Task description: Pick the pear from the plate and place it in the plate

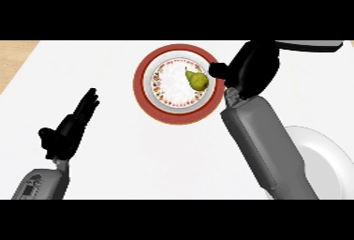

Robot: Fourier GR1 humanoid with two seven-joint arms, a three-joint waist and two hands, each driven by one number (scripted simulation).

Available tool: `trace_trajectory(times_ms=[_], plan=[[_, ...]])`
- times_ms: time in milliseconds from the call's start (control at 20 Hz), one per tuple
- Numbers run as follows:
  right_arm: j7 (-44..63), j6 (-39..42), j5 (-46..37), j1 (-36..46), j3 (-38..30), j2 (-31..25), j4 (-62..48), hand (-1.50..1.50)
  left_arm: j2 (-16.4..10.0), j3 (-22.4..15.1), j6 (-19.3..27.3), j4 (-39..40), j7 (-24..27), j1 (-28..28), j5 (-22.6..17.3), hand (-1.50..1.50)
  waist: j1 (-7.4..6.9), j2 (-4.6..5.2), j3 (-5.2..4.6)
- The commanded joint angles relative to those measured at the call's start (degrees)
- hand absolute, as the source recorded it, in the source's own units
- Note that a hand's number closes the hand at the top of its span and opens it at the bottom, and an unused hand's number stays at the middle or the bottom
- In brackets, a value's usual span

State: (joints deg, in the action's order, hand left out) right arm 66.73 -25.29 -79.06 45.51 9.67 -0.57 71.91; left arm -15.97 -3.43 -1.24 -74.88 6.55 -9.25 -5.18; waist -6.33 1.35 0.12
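Barely begun, with the pear [198, 80] ungrasped on the red-rimmed plate [140, 86], right hand [252, 65] open just beside it, left hand [69, 131] resting open at lower left, white plate [325, 154] awaiting.

One pear [198, 80]. Two plates: red-rimmed plate [139, 83], white plate [328, 157].

I judged the place to be a kitchen. Looking steeply down, I noted a broad white counter [138, 150] filling nearly the whole view, with a wood-toned strip [17, 51] showing past its far left corner. Tableware stood on the counter: a red plate [145, 96] carrying a smaller patterned plate [160, 79], and a plain white plate [325, 154] at the right edge. A pear [198, 80] lay on the patterned plate. Crockery and fruit on a worktop supported the finding.
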Motion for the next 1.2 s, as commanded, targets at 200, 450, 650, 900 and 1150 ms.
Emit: trace_trajectory(times_ms=[200,450,650,900,1150], plan=[[10.19,-24.52,1.25,-3.85,-1.61,0.55,5.99,-1.50,0.94,0.24,0.99,0.56,-0.37,0.45,0.01,0.00,2.14,-0.91,0.09],[8.95,-33.69,1.80,-14.83,4.63,0.56,11.34,-1.50,0.54,1.27,1.91,0.66,0.70,2.38,0.28,0.00,4.08,-1.60,0.00],[8.61,-38.81,0.28,-25.32,12.11,0.56,15.55,-1.50,0.45,2.17,1.40,2.70,3.25,3.88,0.05,0.00,5.69,-1.70,-0.12],[8.25,-41.65,-3.36,-35.46,20.46,0.56,20.13,-1.50,0.27,2.11,1.54,-0.53,1.36,5.01,-0.01,0.00,6.14,-1.70,-0.09],[6.92,-46.62,-8.35,-47.07,26.44,0.56,20.71,-1.50,-1.39,3.25,0.63,-1.67,-1.14,5.43,-0.57,0.00,6.48,-1.64,-0.09]])
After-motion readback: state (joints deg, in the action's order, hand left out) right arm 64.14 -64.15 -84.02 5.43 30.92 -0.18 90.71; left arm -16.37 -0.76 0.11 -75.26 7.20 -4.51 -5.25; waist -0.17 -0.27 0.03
